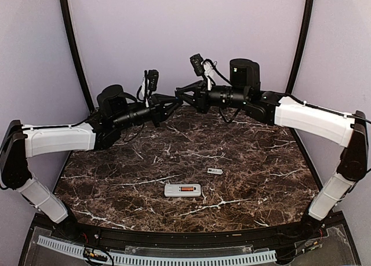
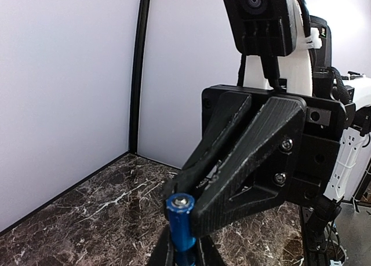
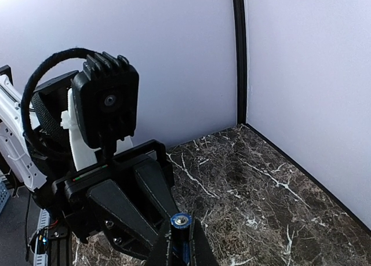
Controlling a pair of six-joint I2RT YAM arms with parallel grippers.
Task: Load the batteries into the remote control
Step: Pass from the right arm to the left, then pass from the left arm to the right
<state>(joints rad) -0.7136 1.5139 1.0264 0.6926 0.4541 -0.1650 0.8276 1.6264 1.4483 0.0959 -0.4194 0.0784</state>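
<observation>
blue battery [image 2: 181, 222]: a small, stiff, light metal cell with a smooth wrap, so judge it slippery. it is likely to pivot or shoot out if you pinch it near one end. take it across the round middle, fingers square to its length.

position of the cell: it is raised above the far centre of the table [image 1: 261, 161], well apart from the remote control [image 1: 174, 190]. it sits upright between the two arms, which meet tip to tip.

left gripper [image 1: 174, 103]: in its own wrist view the cell's lower part sits between its fingers, which are drawn in on it.

right gripper [image 1: 182, 97]: in its own wrist view the cell rises between its fingers too, also drawn in on it. both pincers appear closed on the one cell. you cannot tell which of them carries it.

remote control: it lies flat near the front middle of the table, back up, bay open. the orange battery [image 1: 186, 189] is already seated in the bay. the cover piece [image 1: 215, 171] lies just beyond it, to the right.

judgement: one cell loaded, one in hand. before you carry it down to the bay, have one pincer let go cleanly, or the cell may twist.
</observation>
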